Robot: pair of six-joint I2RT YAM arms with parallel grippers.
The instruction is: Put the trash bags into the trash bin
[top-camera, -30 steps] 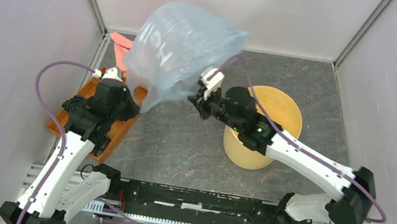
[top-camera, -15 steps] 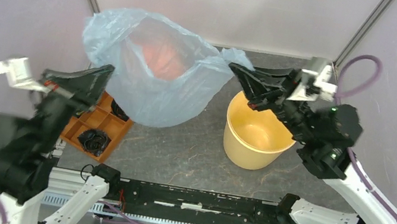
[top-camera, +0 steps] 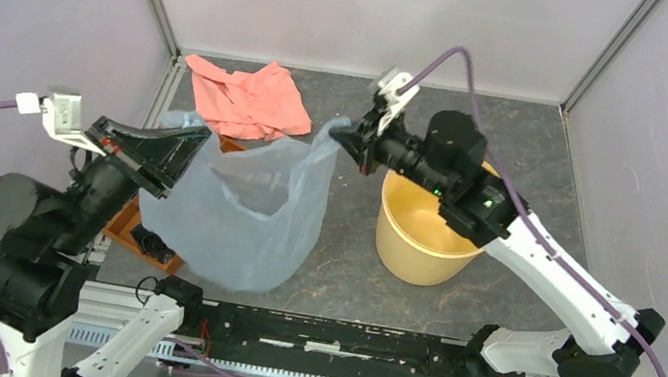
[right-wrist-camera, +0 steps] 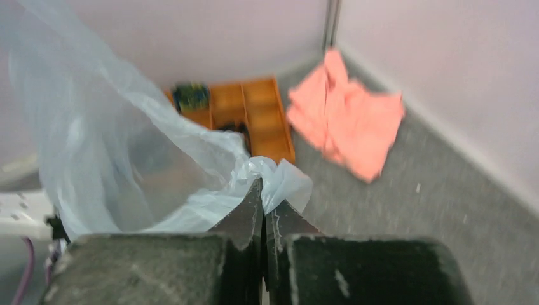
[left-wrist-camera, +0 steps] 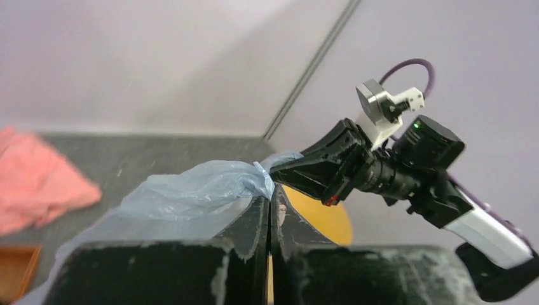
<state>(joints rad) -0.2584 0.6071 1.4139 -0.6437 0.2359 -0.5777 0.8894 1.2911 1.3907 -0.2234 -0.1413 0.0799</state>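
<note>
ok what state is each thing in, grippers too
round pale yellow plastic bucket: upright, uncovered
pale blue translucent plastic film bag: mouth stretched open, held up beside that bucket, not in it
left gripper: shut on bag rim
right gripper: shut on bag rim
salmon-pink cloth: crumpled, lying loose

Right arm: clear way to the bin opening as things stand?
Likely yes: right gripper, shut on the trash bag, sits beside the trash bin with nothing between; left gripper, also gripping, may limit it.

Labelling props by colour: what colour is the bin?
Pale yellow; the bin shows best in the top view.
</note>
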